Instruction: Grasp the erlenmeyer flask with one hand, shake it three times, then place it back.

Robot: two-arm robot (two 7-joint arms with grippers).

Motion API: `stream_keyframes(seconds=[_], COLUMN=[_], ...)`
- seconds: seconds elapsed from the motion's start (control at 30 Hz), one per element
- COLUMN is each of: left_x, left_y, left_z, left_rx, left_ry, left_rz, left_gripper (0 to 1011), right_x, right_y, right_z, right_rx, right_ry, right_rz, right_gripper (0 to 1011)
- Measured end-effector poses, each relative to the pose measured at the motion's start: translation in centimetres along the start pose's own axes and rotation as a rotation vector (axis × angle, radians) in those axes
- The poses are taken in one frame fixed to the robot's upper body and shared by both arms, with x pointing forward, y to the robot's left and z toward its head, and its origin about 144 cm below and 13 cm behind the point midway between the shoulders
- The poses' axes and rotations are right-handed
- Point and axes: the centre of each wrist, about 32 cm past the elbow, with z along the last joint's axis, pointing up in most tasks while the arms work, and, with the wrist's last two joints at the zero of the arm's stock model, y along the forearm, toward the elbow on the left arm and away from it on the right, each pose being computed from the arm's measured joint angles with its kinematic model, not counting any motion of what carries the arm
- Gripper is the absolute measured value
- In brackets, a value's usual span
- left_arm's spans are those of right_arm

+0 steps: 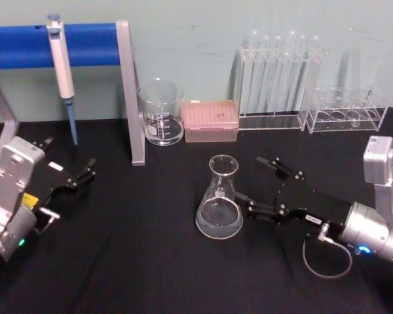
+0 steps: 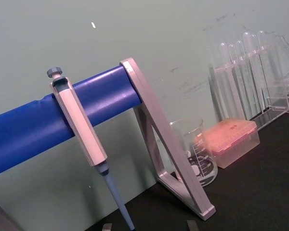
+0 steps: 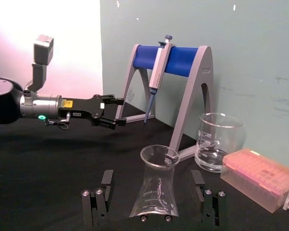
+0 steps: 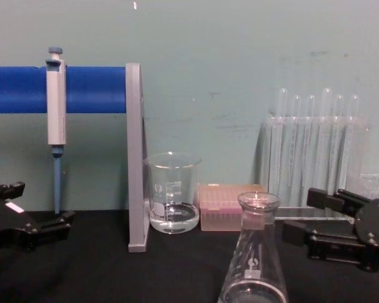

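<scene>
The right pincer (image 1: 249, 178) is wide open just beside the erlenmeyer flask (image 1: 219, 203), holding nothing. The flask stands on the black bench (image 1: 150, 261). The left pincer (image 1: 85, 171) sits open, well apart.

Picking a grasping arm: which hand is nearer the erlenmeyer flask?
Right. The right hand sits open just beside the erlenmeyer flask; the left hand is far off by the pipette stand.

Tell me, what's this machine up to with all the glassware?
The robot's right gripper is reaching for the erlenmeyer flask, which stands on the black table. Its jaws are open, just to the right of the flask, not yet closed on it. The left gripper rests open at the table's left side.
</scene>
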Motion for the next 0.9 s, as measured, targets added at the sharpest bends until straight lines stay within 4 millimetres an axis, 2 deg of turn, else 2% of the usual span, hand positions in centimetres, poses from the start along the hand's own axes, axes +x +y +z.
stream_keyframes(seconds=[0.9], left_x=[0.0], left_y=[0.0], left_z=[0.0], left_rx=[0.0], left_ry=[0.0], left_rz=[0.0], left_gripper=[1001], right_x=[1.9], right_y=[3.9], right_z=[-1.9], right_rx=[-0.022], right_ry=[0.05], right_rz=[0.018], right_gripper=[1000])
